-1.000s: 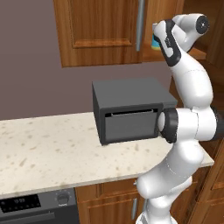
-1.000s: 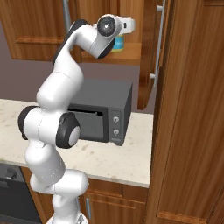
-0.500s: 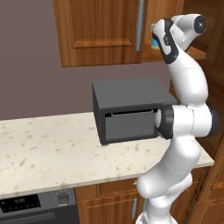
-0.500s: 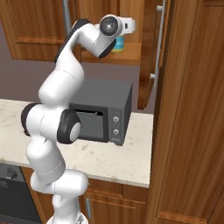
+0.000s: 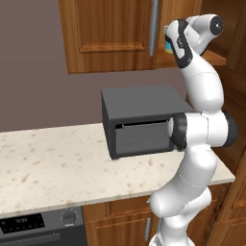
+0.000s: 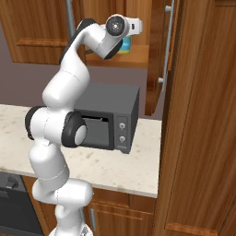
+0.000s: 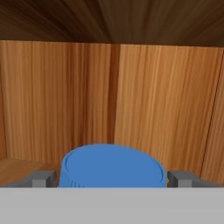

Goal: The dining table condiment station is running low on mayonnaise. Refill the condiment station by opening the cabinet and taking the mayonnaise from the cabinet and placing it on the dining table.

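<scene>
The mayonnaise (image 7: pixel 113 166) stands on the bottom shelf (image 6: pixel 133 59) inside the cabinet (image 5: pixel 113 33), and I take it as my landmark. Through my hand camera its blue lid lies low in front of me, with the cabinet's wooden back wall (image 7: pixel 109 92) behind it. From the right base camera a sliver of the jar's blue and yellow side shows just past my wrist, upright on the shelf.

My hand (image 7: pixel 113 178) is released, its jaws spread wide. One fingertip (image 7: pixel 41 178) sits just to one side of the lid and the other just to the other side, so the jar is between them. I cannot tell whether either fingertip touches it.

The right-hand cabinet door (image 6: pixel 156 60) is swung open beside the mayonnaise, its long grey handle (image 6: pixel 167 44) facing outward. The left-hand door (image 5: pixel 108 31) on the other side of the jar is closed, its handle (image 5: pixel 153 26) hanging upright.

Below the mayonnaise, a dark grey microwave (image 5: pixel 139 122) sits on the speckled desk (image 5: pixel 53 168). Farther down and to the left of the jar, an oven's control panel (image 5: pixel 41 223) shows beneath the desk edge.
</scene>
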### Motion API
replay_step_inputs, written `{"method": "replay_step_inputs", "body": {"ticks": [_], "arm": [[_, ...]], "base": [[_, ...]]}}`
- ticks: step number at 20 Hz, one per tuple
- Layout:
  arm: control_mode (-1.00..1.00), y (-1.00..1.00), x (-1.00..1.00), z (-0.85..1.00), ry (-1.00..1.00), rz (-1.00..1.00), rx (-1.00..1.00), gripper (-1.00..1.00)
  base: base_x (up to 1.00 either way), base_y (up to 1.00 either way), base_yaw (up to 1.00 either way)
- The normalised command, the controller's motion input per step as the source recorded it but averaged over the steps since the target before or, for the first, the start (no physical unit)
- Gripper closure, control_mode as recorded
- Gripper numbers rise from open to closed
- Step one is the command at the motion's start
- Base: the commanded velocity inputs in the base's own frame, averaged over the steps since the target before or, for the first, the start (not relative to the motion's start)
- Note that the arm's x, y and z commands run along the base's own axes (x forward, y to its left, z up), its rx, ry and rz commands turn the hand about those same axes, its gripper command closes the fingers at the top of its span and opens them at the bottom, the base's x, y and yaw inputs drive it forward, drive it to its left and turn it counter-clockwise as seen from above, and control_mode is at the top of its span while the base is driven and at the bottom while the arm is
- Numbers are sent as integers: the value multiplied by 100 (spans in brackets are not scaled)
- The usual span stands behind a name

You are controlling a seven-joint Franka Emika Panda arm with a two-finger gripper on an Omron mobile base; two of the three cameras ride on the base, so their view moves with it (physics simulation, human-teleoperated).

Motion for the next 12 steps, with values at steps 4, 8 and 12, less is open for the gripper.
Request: {"method": "replay_step_inputs", "body": {"ticks": [4, 8, 12], "arm": [[-100, 0, 21, -4, 6, 0, 0, -100], [-100, 0, 8, -21, 9, 1, 0, 100], [-100, 0, 1, -12, 4, 2, 0, 100]], "base": [[0, 0, 0], [0, 0, 0], [0, 0, 0]]}}
